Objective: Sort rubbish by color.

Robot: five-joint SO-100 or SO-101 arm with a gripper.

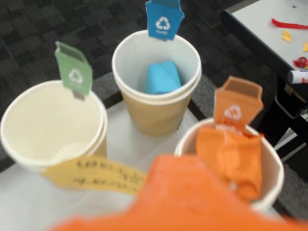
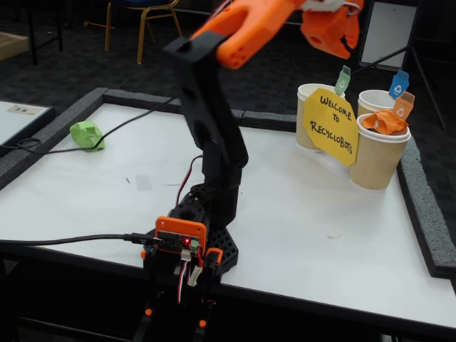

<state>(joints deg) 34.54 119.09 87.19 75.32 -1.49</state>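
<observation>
The arm [image 2: 214, 135] rises from its base at the desk's near edge, bends at the elbow and reaches right in the fixed view. Its pincer [image 2: 340, 37] hangs high, pointing down, fingers seemingly slightly parted and empty, though blur makes this uncertain.

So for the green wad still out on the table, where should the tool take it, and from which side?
Probably from straight above, closing across the green wad's bulging middle. It lies alone on the bare white table near the far left border in the fixed view, a low crumpled lump with no handle or rim. The cable runs just beside it, so keep clear.
</observation>
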